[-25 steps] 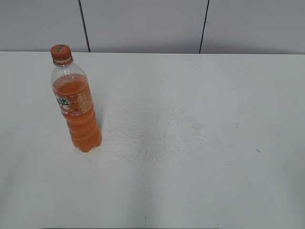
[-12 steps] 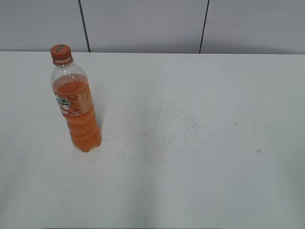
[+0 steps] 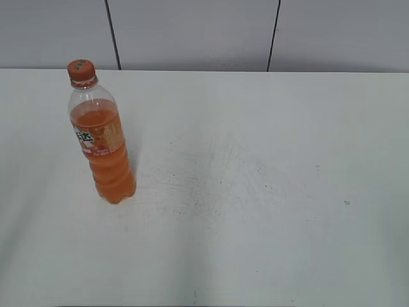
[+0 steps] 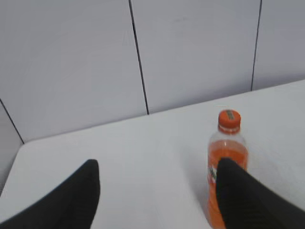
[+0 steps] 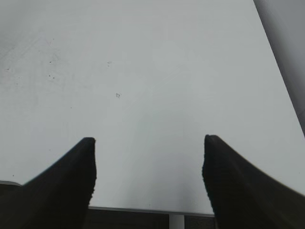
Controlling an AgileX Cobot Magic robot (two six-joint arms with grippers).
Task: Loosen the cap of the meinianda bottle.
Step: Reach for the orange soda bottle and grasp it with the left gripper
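The meinianda bottle stands upright on the left of the white table, clear plastic with orange liquid and an orange-and-white label. Its orange cap sits on the neck. In the left wrist view the bottle stands ahead at the right, partly behind the right finger, with the cap showing. My left gripper is open and empty, well back from the bottle. My right gripper is open and empty over bare table near its front edge. Neither gripper shows in the exterior view.
The white table has faint dark specks near its middle. A grey panelled wall rises behind its far edge. The table's near edge and a white leg show in the right wrist view.
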